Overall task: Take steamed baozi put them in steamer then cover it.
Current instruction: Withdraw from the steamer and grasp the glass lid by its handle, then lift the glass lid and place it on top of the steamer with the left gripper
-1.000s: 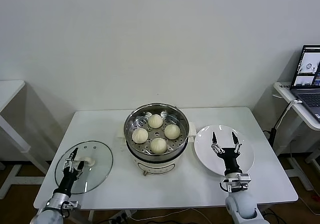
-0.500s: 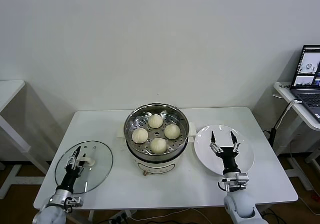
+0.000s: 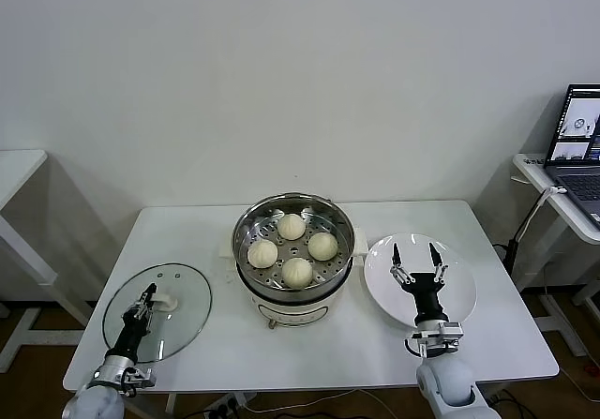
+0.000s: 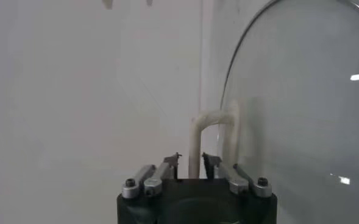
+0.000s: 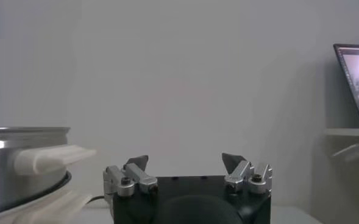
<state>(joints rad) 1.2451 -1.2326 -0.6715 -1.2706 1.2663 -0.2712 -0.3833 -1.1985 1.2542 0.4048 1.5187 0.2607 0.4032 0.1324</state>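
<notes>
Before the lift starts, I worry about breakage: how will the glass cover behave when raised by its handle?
The cover is glass with a metal rim, so probably rigid, fairly heavy and breakable if dropped. The left gripper pinches only its thin white handle, so the wide disc may swing or tilt. Smooth glass would likely slide on the table.

My head camera looks forward and down over the whole worktop [image 3: 487, 344] from the near edge. The left wrist camera sits very close behind its claw [image 4: 190, 161], facing the cover [image 4: 301, 109]. The right wrist camera looks level across, sharing the steamer [image 5: 21, 164] and laptop [image 5: 356, 82] with the head view.
</notes>
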